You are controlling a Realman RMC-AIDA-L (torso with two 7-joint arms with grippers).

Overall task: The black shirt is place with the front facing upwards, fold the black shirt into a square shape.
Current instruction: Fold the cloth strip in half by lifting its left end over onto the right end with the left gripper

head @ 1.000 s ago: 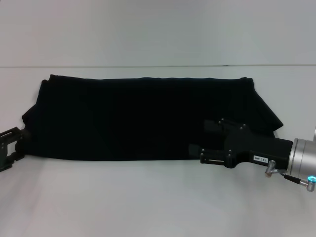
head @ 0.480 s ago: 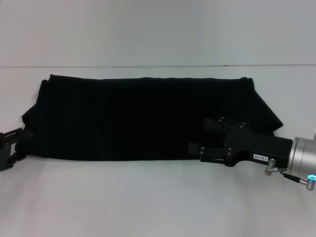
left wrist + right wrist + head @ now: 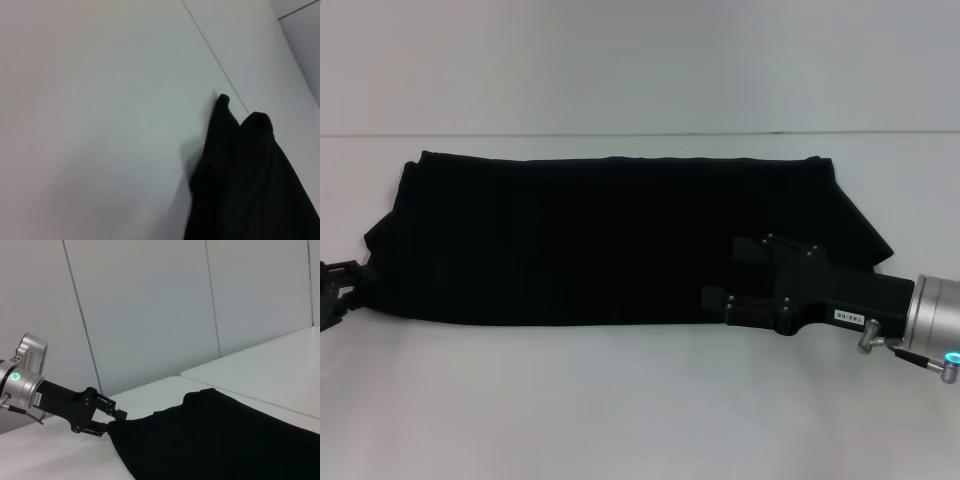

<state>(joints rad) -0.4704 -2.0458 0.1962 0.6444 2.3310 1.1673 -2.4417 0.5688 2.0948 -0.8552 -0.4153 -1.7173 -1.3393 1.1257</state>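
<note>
The black shirt (image 3: 600, 240) lies folded into a long wide band across the white table, with no lettering showing. My right gripper (image 3: 725, 275) hovers over the band's near right edge, fingers apart, pointing left. Only a sliver of my left gripper (image 3: 338, 290) shows at the far left edge, just beside the shirt's left sleeve end. In the right wrist view the left gripper (image 3: 111, 423) is closing on the corner of the shirt (image 3: 225, 440). The left wrist view shows a bunched end of the shirt (image 3: 245, 185) on bare table.
The white table (image 3: 620, 400) runs in front of and behind the shirt, with a seam line (image 3: 640, 134) across the back. Grey wall panels (image 3: 150, 315) stand beyond the table.
My left gripper has shifted slightly at the shirt's sleeve end, and is now closing on it. The right gripper has shifted only slightly. The shirt has not moved.
</note>
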